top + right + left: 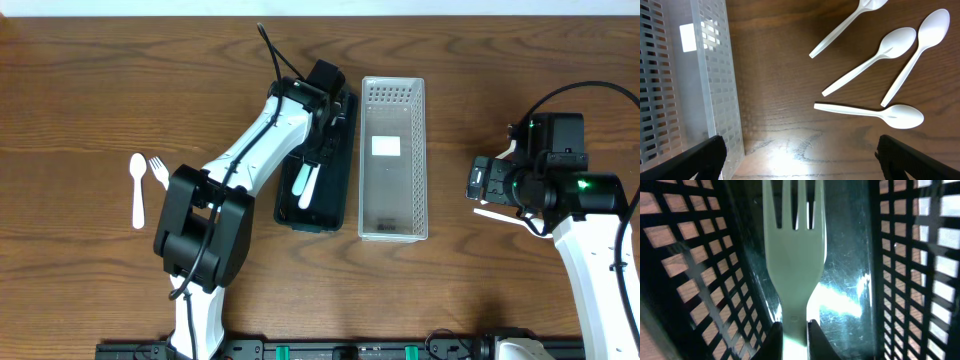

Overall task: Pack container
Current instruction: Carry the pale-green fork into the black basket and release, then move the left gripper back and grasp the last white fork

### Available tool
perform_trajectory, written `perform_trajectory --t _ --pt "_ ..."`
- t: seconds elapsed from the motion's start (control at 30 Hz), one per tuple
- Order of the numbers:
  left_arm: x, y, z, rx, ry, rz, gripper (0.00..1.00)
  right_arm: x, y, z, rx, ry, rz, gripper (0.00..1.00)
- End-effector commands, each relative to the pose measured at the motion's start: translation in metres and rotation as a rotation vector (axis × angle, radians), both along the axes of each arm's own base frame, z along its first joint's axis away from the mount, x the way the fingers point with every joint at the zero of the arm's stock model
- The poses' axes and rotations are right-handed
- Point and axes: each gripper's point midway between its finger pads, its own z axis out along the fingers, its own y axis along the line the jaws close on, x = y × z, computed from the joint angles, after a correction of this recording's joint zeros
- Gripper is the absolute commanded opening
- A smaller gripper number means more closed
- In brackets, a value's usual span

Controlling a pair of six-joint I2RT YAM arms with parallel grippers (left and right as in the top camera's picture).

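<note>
We note the left fingers (pixel 774 342) narrow, pinching the handle of the white plastic fork (pixel 794 255), which sits down inside the black mesh basket (pixel 330 200). The right fingers (pixel 705 155) stand wide and empty over the worktop (pixel 780 75), between the clear basket (pixel 715 75) and four white spoons (pixel 875 112).

The counter (pixel 90 80) is dark brown wood with a strong grain running left to right, and it fills nearly the whole overhead view. A thin pale strip (pixel 320 5) lies along its far edge. A black rail (pixel 330 351) runs along the near edge, carrying small green clips (pixel 283 352). On the right side, seen close up, the varnished wood shows a bright patch of glare (pixel 785 147).
</note>
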Motion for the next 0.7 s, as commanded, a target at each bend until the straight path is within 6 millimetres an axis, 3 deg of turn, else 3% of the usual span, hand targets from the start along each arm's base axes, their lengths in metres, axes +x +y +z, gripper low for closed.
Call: perform_trajectory --t 0.0,0.2,0.3,0.4,0.5,0.6,0.67 --pt "-0.004 0.001 -0.008 0.006 0.025 0.014 0.22 0.003 0.002 0.007 0.002 -0.019 0.009 0.99" --pt "-0.002 -0.001 -0.005 0.002 0.011 -0.001 0.30 0.003 0.002 0.007 0.002 -0.019 0.009 0.99" --pt "0.005 -0.001 0.015 -0.004 -0.033 -0.015 0.31 0.003 0.002 0.007 0.002 -0.018 0.009 0.99" --pt "0.019 0.002 0.054 0.005 -0.147 -0.023 0.41 0.003 0.002 0.007 0.002 -0.018 0.009 0.99" --pt "0.030 0.014 0.110 0.026 -0.293 -0.018 0.59 0.003 0.002 0.007 0.002 -0.018 0.009 0.99" --pt "0.033 0.045 0.162 0.081 -0.436 0.047 0.84 0.003 0.002 0.007 0.002 -0.018 0.009 0.99" --pt "0.030 0.072 0.187 0.105 -0.488 0.105 0.91 0.003 0.003 0.007 0.003 -0.018 0.009 0.99"
